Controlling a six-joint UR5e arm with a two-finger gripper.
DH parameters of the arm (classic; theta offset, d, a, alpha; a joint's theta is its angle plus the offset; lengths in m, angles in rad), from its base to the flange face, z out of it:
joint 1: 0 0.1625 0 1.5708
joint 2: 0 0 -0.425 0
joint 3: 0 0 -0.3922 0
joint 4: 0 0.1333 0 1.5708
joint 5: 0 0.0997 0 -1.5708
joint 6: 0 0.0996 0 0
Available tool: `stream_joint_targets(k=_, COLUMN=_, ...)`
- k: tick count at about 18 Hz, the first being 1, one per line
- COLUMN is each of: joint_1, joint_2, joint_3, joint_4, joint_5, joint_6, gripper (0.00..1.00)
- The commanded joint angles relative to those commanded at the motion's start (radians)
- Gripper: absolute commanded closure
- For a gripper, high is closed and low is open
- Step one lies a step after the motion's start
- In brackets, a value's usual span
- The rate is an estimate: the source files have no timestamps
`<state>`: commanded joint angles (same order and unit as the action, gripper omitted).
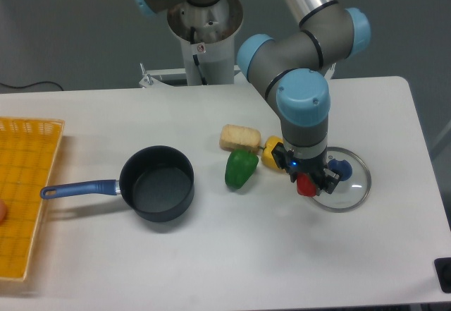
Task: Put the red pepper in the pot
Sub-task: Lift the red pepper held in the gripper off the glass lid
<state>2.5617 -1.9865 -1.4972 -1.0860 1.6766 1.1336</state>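
Observation:
The red pepper (306,185) is a small glossy red shape between the fingers of my gripper (308,183), at the left edge of the glass lid. The gripper points straight down and looks shut on the pepper; I cannot tell whether the pepper rests on the table or is off it. The pot (157,183), dark navy with a long blue handle (77,189) pointing left, stands empty at the table's centre-left, well to the left of the gripper.
A green pepper (241,168), a yellow pepper (272,153) and a beige bread piece (240,137) lie between pot and gripper. A glass lid with a blue knob (341,169) lies right of the gripper. An orange basket (25,191) sits at the left edge.

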Motion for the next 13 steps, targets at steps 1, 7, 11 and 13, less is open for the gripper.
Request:
stream_joint_targets(k=1, joint_1=-0.002, joint_2=0.000, joint_3=-0.003, joint_4=0.002, joint_5=-0.002, joint_6=0.002, gripper=0.95)
stream_joint_targets(k=7, joint_1=-0.009, joint_2=0.017, joint_3=-0.037, joint_4=0.005, joint_5=-0.011, joint_6=-0.002, gripper=0.95)
stream_joint_targets(k=11, joint_1=-0.037, joint_2=0.069, joint_3=-0.087, joint_4=0.005, joint_5=-0.011, joint_6=-0.015, gripper=0.94)
stream_joint_targets(k=13, joint_1=-0.058, joint_2=0.110, joint_3=-0.136, joint_4=0.005, joint_5=-0.011, joint_6=-0.046, gripper=0.94)
